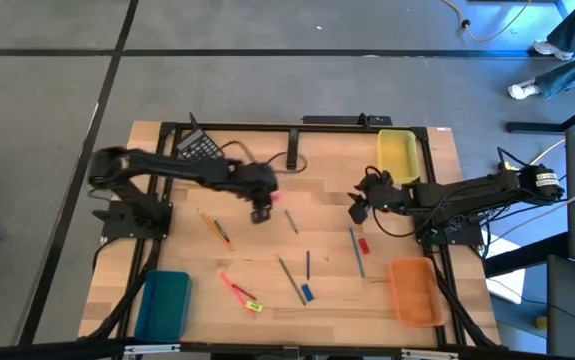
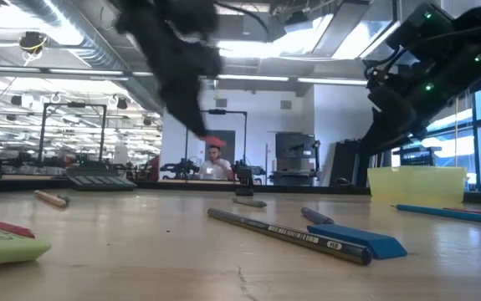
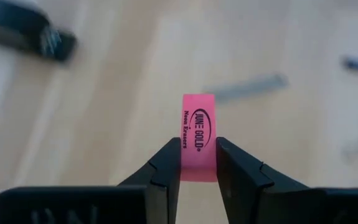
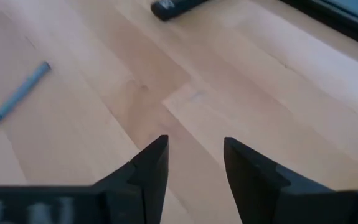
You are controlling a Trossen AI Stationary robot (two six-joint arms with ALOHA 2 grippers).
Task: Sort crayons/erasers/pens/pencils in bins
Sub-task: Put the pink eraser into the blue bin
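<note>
Near the centre of the high view, above the pale wooden counter [image 1: 267, 250], the left gripper [image 1: 260, 213] hung with its fingers [image 3: 166, 171] clamped on a small pink rectangular eraser printed with dark lettering [image 3: 198, 137]. In the left wrist view the eraser stood with its long axis running away from the fingers, its free end pointing outward past the fingertips and its lower part pinched between them; the lettering ran along that long axis. The eraser was lifted clear of the counter, which showed blurred beneath it.

To the right of centre in the high view, the right gripper [image 1: 358, 208] hovered over bare wood, its fingers [image 4: 150, 165] standing apart with nothing between them. A slim blue stick [image 4: 18, 93] lay at the left edge of the right wrist view, well apart from those fingers.

In the high view the shallow yellow plastic tray [image 1: 398, 155] sat at the upper right of the counter, the shallow orange plastic tray [image 1: 415, 290] at the lower right and the shallow teal-blue plastic tray [image 1: 163, 303] at the lower left. A black calculator [image 1: 199, 146] lay at the upper left.
</note>
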